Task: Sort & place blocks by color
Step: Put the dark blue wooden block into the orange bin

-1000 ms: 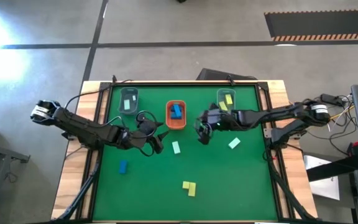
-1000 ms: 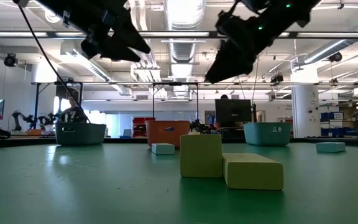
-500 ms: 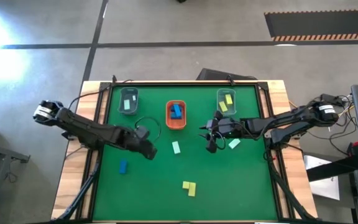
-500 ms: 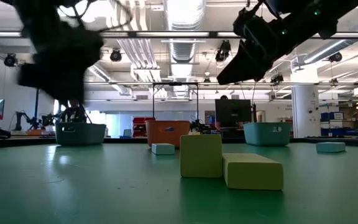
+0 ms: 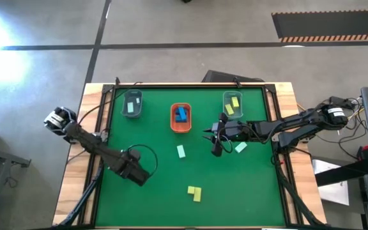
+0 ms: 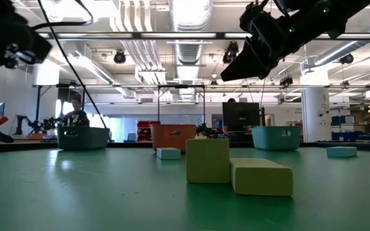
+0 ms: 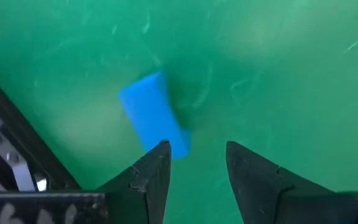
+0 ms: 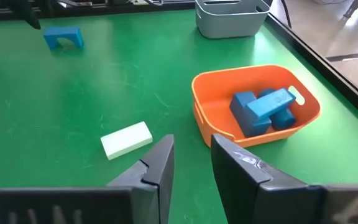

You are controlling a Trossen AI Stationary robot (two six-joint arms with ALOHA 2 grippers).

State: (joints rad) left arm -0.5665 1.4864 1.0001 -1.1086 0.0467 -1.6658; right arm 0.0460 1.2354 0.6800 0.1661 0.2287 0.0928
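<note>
My left gripper (image 5: 136, 172) hangs open over the near-left part of the table, above a dark blue block (image 7: 154, 121). In the left wrist view the block lies flat on the mat just ahead of one finger (image 7: 157, 165), and my arm covers it from above. My right gripper (image 5: 214, 143) is open with a narrow gap and stays in the air right of the orange tray (image 5: 181, 126). It is between two mint-green blocks (image 5: 181, 151) (image 5: 240, 147) lying flat. Two yellow blocks (image 5: 195, 191) lie touching near the near edge.
Three trays stand along the far edge. The left grey tray (image 5: 132, 112) holds a mint block, the orange tray (image 8: 204, 93) holds blue blocks (image 8: 263, 109), and the right grey tray (image 5: 232, 114) holds yellow blocks. Cables loop off my left arm (image 5: 88, 140). A person (image 6: 76, 115) is in the room behind.
My left gripper has swung from beside the orange tray toward the table's near-left, ending over the blue block. My right gripper shifted a little toward the right and near edges, then held still. No block has moved.
</note>
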